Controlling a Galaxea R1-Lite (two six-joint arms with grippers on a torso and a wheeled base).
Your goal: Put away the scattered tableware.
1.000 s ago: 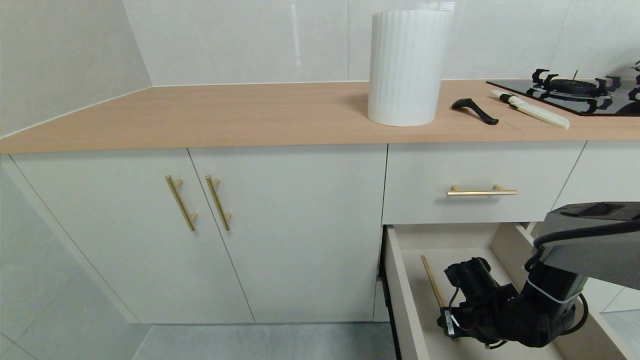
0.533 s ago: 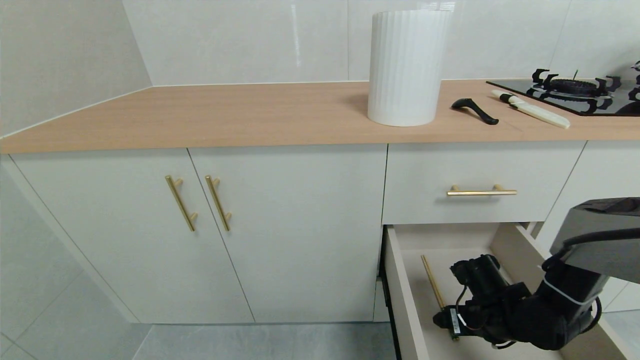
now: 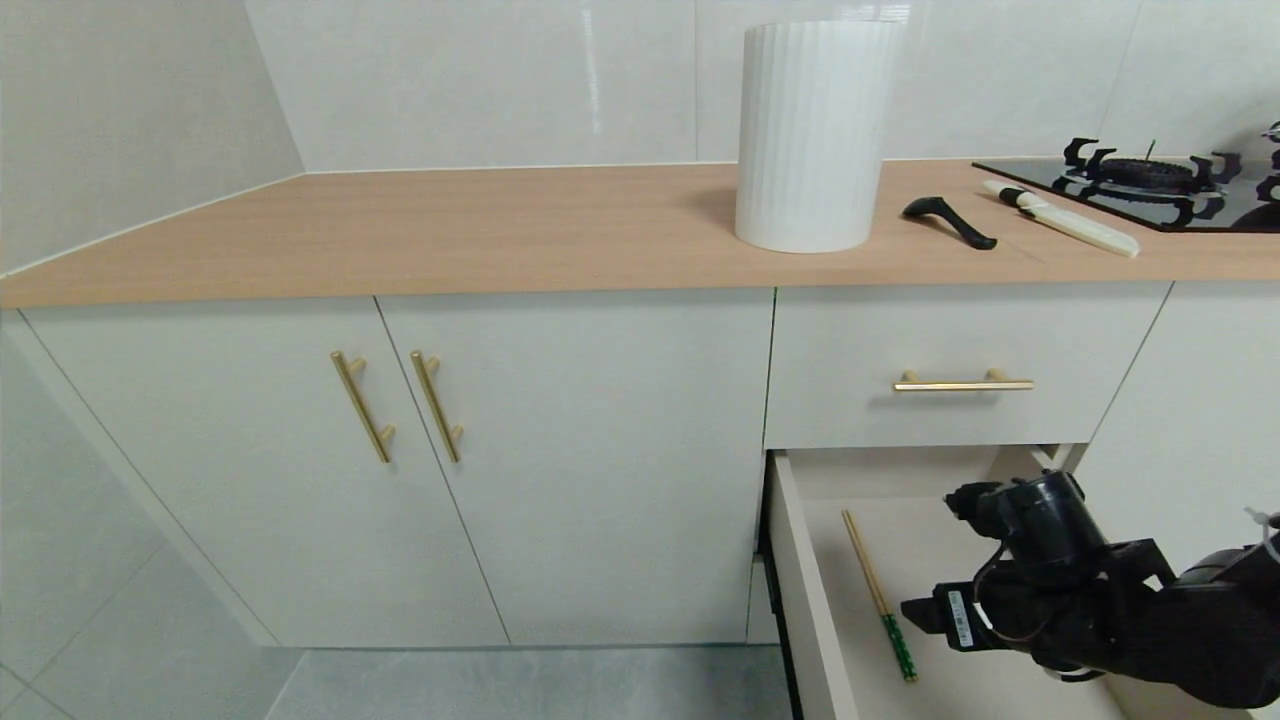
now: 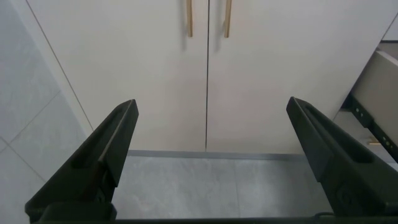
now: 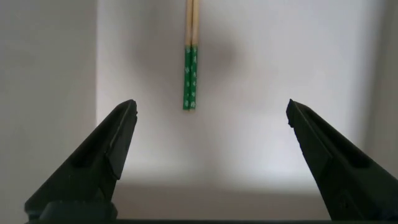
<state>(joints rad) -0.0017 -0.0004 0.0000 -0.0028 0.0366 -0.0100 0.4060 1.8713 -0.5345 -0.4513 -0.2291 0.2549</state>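
Right jaws: spread wide and holding nothing, raised off the floor of the open drawer (image 3: 800,560).
Chopsticks (image 5: 191,56): a pair lying flat on the drawer floor, green ends toward the right jaws. They sit below the jaws, off centre toward one finger, and touch neither.
Left jaws: spread and empty, facing the cupboard doors (image 4: 207,62), well apart from any tableware.
Step in hand: the chopsticks look delivered, so this is likely the pull-out from the drawer.
Doing it well: keep the right jaws spread and lift straight up. Don't sweep sideways, or a finger could drag the sticks or knock the drawer wall. Swing away only once above the drawer rim.
Tableware left out: a knife (image 3: 1065,217) and a black curved utensil (image 3: 950,221) lie on the bench (image 3: 450,230), well above and beyond the right jaws, beside a white ribbed container (image 3: 810,135).
Hidden: the right arm covers much of the drawer floor, and the drawer front is cut off.
Hard to make out: what the black utensil is.
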